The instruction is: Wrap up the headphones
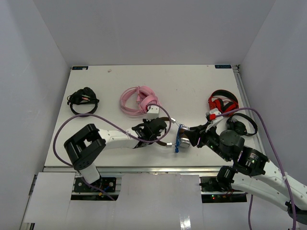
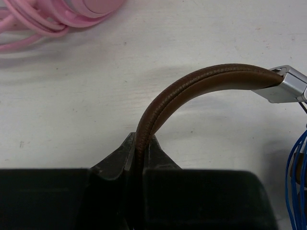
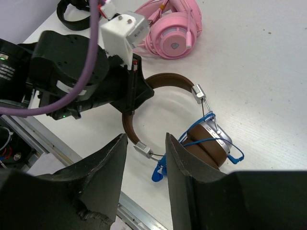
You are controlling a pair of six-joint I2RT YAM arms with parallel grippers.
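Pinching the headphones (image 3: 211, 141) by their partly hidden brown band is the left pincer (image 2: 140, 143); the right pincer (image 3: 145, 143) gapes.

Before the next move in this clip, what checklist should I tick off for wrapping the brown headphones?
1. Hold: left gripper shut on the headband: ok.
2. Free hand: right gripper open, holding nothing: ok.
3. Target: cord in view at the ear cups, just beyond the right gripper: ok.
4. Free end of the cord located: cannot tell.
5. Clutter: pink headphones lie apart from the headband: ok.
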